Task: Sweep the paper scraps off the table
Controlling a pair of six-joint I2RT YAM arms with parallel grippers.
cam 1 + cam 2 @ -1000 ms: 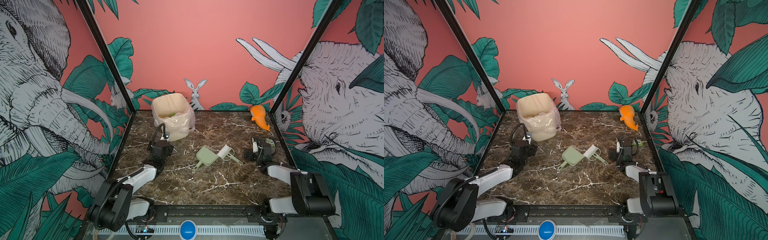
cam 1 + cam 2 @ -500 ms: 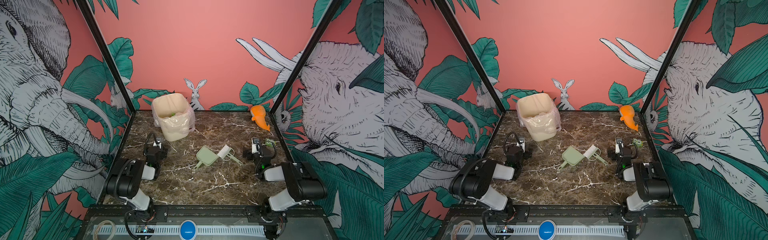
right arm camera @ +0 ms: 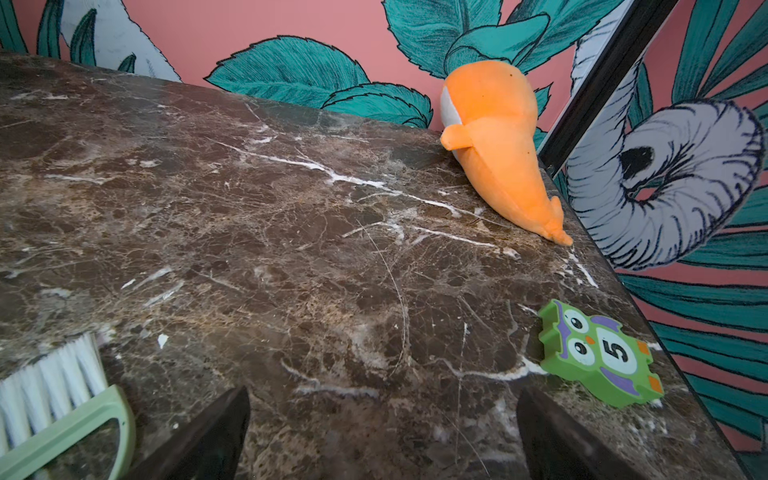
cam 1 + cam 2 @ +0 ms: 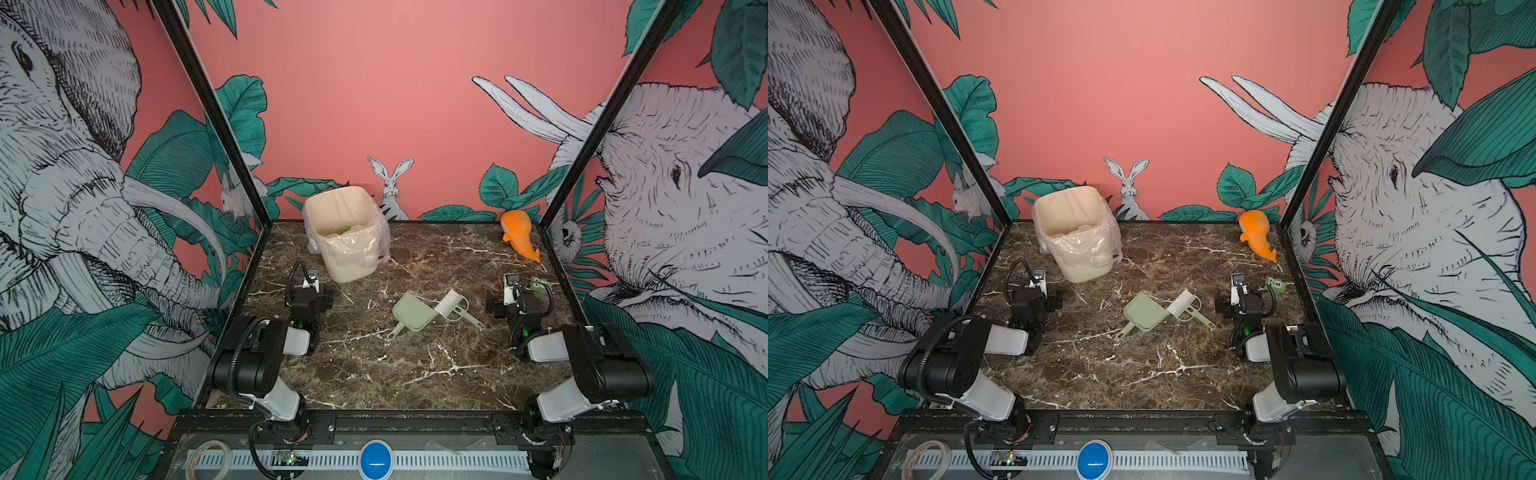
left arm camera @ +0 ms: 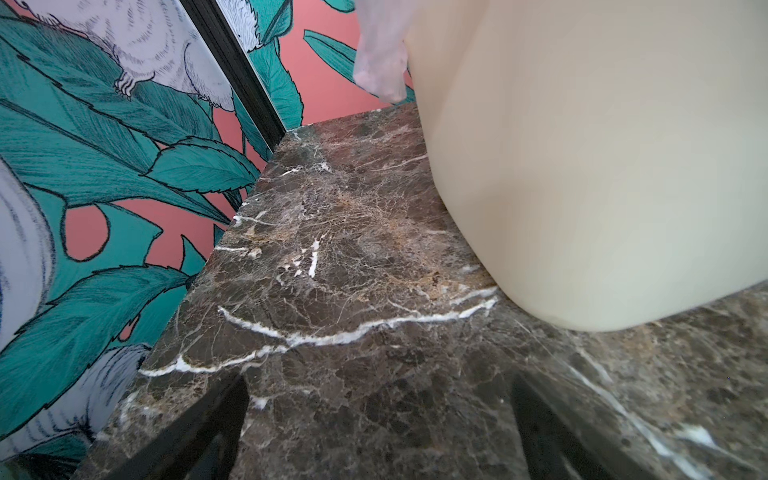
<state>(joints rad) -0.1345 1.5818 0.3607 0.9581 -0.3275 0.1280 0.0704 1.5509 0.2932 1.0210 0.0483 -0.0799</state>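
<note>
marble table (image 4: 374,374) walled by pink jungle-mural walls (image 4: 374,104), dustpan (image 4: 412,312) near middle.

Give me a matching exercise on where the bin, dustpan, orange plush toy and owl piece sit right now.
Things:
1. bin
2. dustpan
3. orange plush toy
4. owl piece

Places:
A. far right corner of the table
B. middle, beside the brush
C. far left, near the back wall
D. lying flat at the right edge

Pairs: 1-C, 2-B, 3-A, 4-D
</note>
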